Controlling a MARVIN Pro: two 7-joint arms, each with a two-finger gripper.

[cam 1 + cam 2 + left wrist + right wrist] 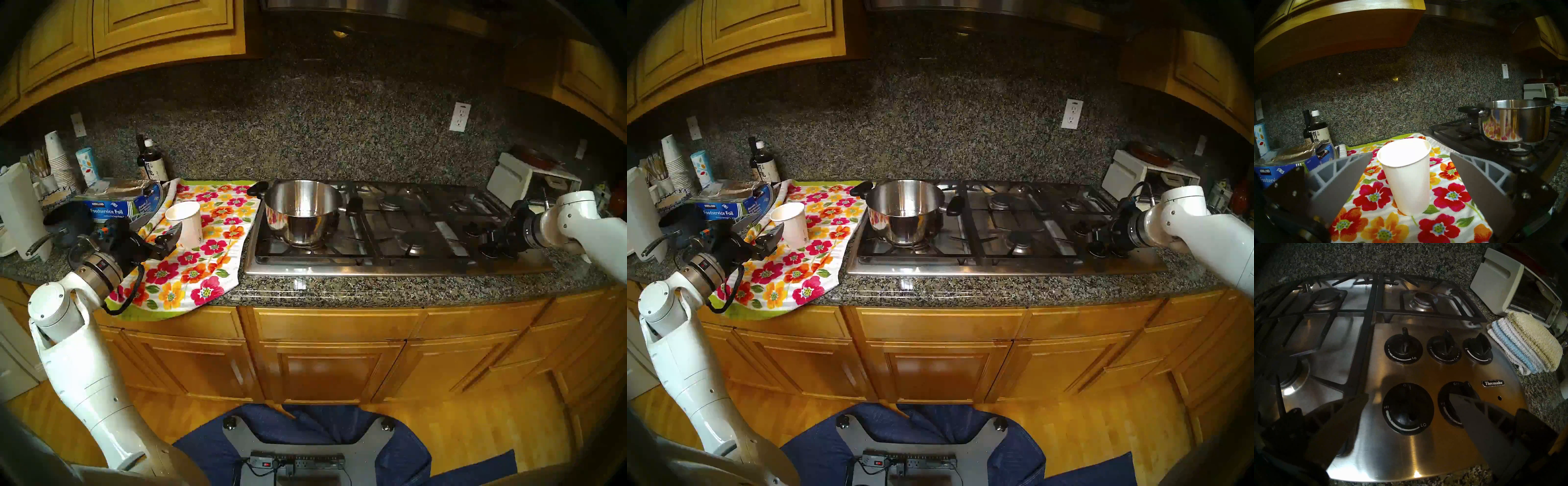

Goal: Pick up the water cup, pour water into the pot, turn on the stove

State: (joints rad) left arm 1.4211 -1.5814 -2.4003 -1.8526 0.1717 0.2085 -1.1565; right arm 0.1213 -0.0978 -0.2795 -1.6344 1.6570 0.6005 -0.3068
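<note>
The white paper water cup [187, 222] [792, 224] [1407, 178] stands upright on a floral towel. My left gripper [163, 235] [1410, 154] is open, one finger on each side of the cup with gaps showing. The steel pot [302, 212] [904, 210] [1515, 121] sits on the front left burner of the stove [390, 268] [1000, 268] [1423, 455]. My right gripper [488, 241] [1408, 396] hangs open over the black knobs. The front left knob [1407, 411] lies between its fingers, and the right finger covers part of the knob beside it.
The floral towel [203, 271] drapes over the counter edge. Left of the cup are a foil box [115, 205], dark bottles [151, 163], a stack of cups [59, 159] and a dark saucepan [68, 224]. A white toaster oven [1508, 283] and folded towels [1525, 343] stand right of the stove.
</note>
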